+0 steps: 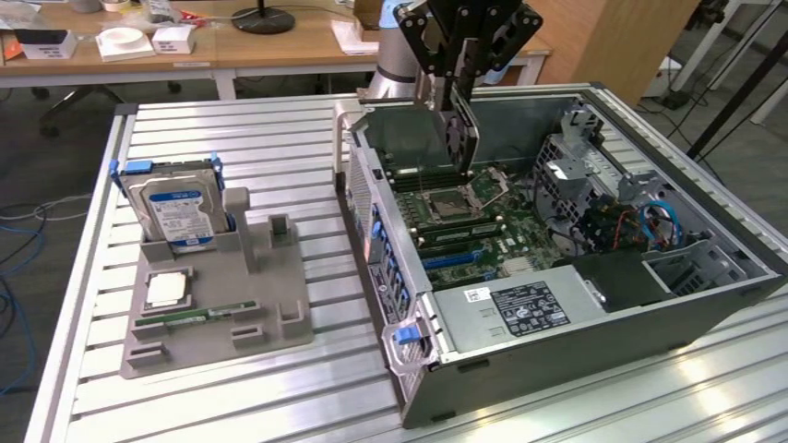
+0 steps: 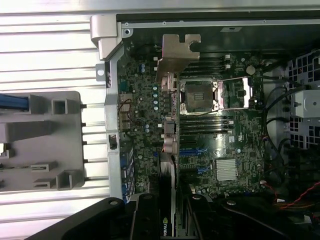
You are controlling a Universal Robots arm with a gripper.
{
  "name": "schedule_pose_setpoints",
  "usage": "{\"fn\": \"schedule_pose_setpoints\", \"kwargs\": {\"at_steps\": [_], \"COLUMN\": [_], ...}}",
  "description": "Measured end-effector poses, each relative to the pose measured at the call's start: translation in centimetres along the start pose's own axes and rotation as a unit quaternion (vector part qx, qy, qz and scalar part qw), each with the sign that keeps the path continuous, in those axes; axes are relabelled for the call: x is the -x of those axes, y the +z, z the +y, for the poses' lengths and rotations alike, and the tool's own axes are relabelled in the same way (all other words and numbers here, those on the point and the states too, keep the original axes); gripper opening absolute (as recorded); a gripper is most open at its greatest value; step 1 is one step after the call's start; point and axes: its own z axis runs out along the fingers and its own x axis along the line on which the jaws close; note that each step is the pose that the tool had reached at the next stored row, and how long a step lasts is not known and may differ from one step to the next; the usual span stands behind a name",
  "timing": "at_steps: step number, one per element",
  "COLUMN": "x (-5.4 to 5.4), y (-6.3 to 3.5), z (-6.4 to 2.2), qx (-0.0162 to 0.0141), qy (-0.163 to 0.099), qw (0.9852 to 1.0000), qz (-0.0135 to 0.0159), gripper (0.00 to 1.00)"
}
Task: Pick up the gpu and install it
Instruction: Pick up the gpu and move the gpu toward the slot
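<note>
i am looking down on the slatted metal table (image 1: 246, 129), which is carrying the open computer case (image 1: 689, 309) on the exterior view's right and a grey parts fixture (image 1: 265, 277) on its left. inside the case the motherboard (image 1: 499, 235) is lying flat and facing up, with its blue expansion slots (image 1: 462, 265) toward the near end. the jaws are clenching the gpu (image 1: 463, 129), and it is hanging straight below them, above the motherboard near the cpu socket (image 1: 449, 198), not touching it as far as i am able to tell. its long axis is running roughly level, across the slots rather than along them, and it is showing me a thin edge. in the wrist view the silver bracket (image 2: 177, 55) is sitting at the end farthest from the jaws, so i am judging that the bracket end is pointing sideways, toward the case's far side wall.
</note>
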Motion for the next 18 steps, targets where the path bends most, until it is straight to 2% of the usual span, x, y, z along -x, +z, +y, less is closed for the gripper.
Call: {"fn": "schedule_pose_setpoints", "kwargs": {"at_steps": [9,18], "x": [0.03,0.97], "y": [0.0,0.04], "z": [0.0,0.09], "qx": [0.0,0.0], "qy": [0.0,-0.001], "qw": [1.0,1.0], "qz": [0.0,0.0], "gripper": [0.26,0.26]}}
